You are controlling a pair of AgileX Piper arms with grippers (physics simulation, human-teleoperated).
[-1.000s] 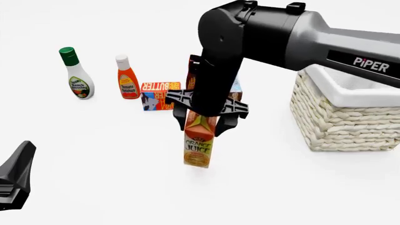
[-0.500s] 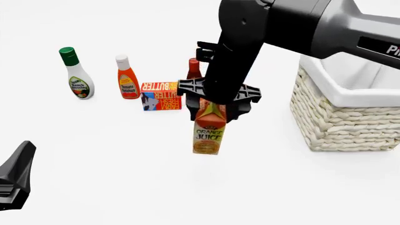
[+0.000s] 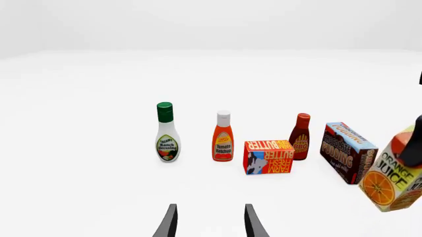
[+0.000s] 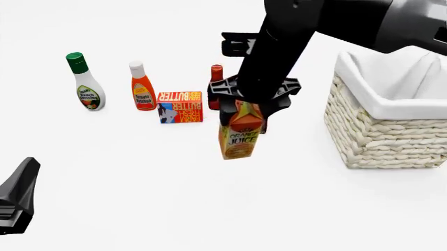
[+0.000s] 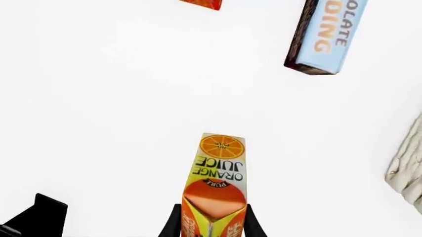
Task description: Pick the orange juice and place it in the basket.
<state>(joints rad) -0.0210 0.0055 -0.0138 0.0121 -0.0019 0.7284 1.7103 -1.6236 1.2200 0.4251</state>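
The orange juice carton hangs in the air, lifted off the table and slightly tilted, with my right gripper shut on its gable top. In the right wrist view the orange juice sits between the two fingers, pointing down at the table. It also shows at the edge of the left wrist view as a tilted orange juice carton. The basket, cream wicker with white lining, stands to the right of the carton. My left gripper is open and empty, low at the near left.
Behind the carton stand a ranch dressing bottle, a ketchup bottle, a butter box, a BBQ sauce bottle and a chocolate pudding box. The basket's wicker wall shows at the edge of the right wrist view.
My right gripper has lifted the orange juice higher and carried it to the right, toward the basket. The left arm has stayed still.
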